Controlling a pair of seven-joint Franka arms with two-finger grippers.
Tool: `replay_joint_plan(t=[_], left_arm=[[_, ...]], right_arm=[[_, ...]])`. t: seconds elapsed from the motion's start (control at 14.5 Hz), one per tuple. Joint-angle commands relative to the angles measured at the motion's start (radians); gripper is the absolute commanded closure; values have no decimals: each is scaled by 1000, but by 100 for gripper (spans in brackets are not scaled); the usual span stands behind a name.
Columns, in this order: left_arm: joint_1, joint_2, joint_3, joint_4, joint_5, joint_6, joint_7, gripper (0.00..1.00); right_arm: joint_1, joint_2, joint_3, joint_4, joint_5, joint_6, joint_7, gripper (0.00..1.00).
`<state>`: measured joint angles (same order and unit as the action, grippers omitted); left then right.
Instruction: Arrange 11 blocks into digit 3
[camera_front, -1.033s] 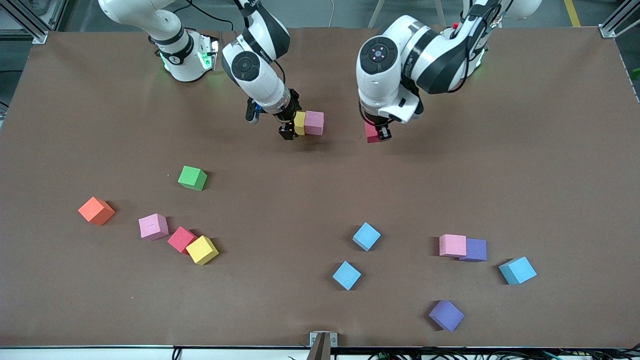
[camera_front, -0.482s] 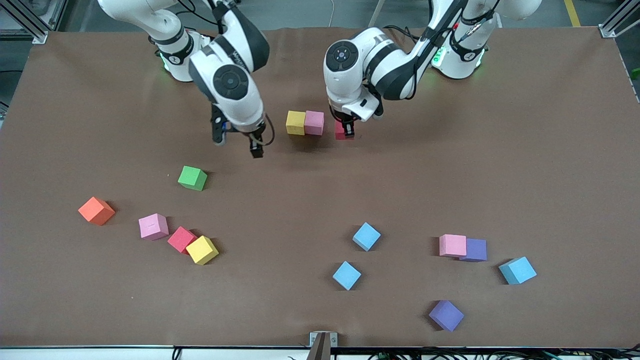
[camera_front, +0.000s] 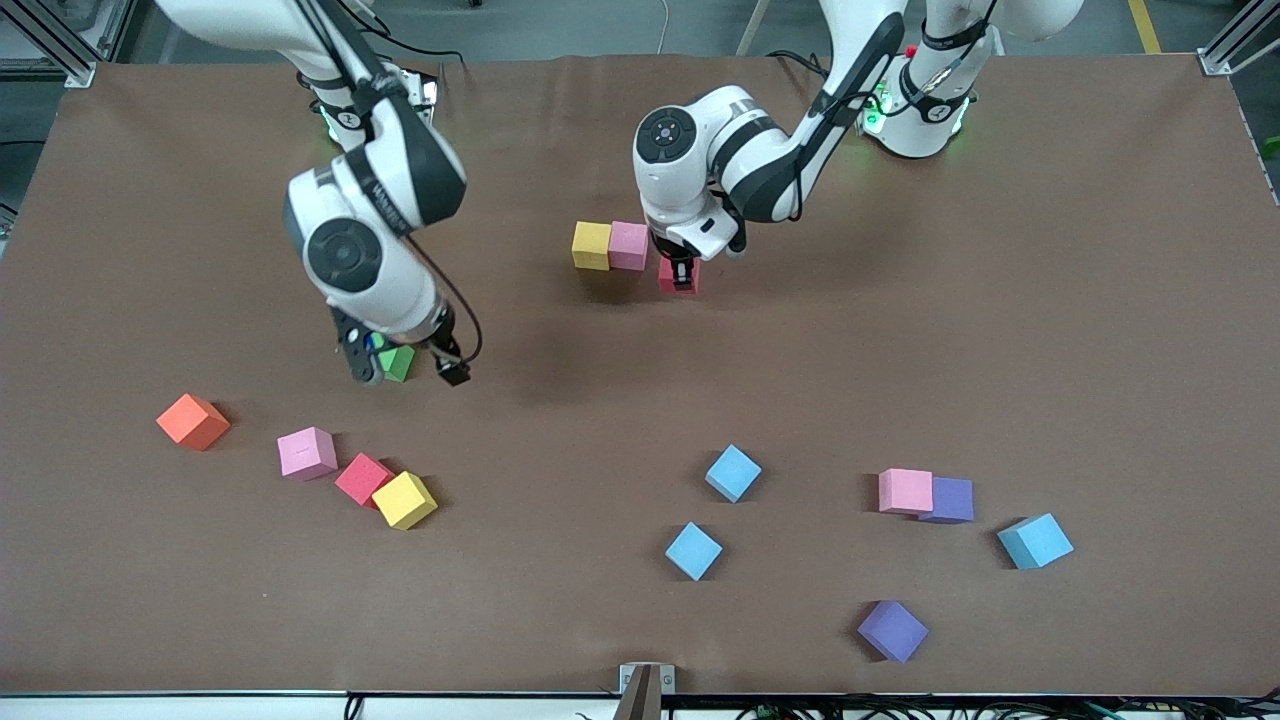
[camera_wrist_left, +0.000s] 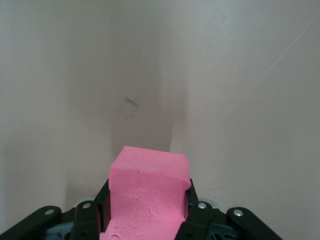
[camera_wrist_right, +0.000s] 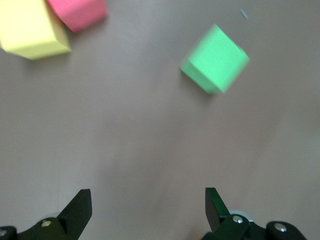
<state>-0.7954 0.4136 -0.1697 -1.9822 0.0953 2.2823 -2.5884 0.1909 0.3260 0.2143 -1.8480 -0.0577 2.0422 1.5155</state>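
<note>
The left gripper (camera_front: 684, 278) pinches a red block (camera_wrist_left: 148, 192), low beside the pink block (camera_front: 629, 245) of the started row. It looks ready to set down touching. The right gripper (camera_front: 410, 366), jaws spread, hangs over the green block (camera_wrist_right: 215, 58).

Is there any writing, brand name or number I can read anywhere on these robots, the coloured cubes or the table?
No legible text anywhere.
Right arm: faint lettering on the dark band, too small and blurred to read.
Foam cubes, such as the green cube: plain faces, no marks.
Brown table cover: no print.
</note>
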Motion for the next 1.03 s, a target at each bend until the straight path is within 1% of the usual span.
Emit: replay_joint_plan(t=[0.0, 0.14, 0.28, 0.41, 0.48, 0.69, 0.96], left_arm=[[-18, 31, -5, 9, 18, 17, -10, 83], [-21, 31, -7, 6, 17, 16, -41, 83], [-44, 39, -11, 3, 15, 16, -78, 83], [-47, 42, -11, 3, 17, 16, -101, 83], [-48, 42, -13, 3, 15, 16, -113, 83], [-61, 57, -11, 0, 15, 16, -179, 83], [-61, 67, -11, -4, 17, 19, -200, 83]], right_arm=[[-31, 108, -33, 136, -53, 8, -195, 0], [-51, 146, -64, 162, -51, 85, -303, 0], [-73, 174, -70, 161, -56, 151, -429, 0], [-111, 189, -70, 161, -60, 156, -579, 0], [-129, 199, -70, 161, -59, 164, -621, 0], [-162, 243, -70, 162, -60, 226, -672, 0], [-202, 291, -70, 164, -59, 308, -715, 0]])
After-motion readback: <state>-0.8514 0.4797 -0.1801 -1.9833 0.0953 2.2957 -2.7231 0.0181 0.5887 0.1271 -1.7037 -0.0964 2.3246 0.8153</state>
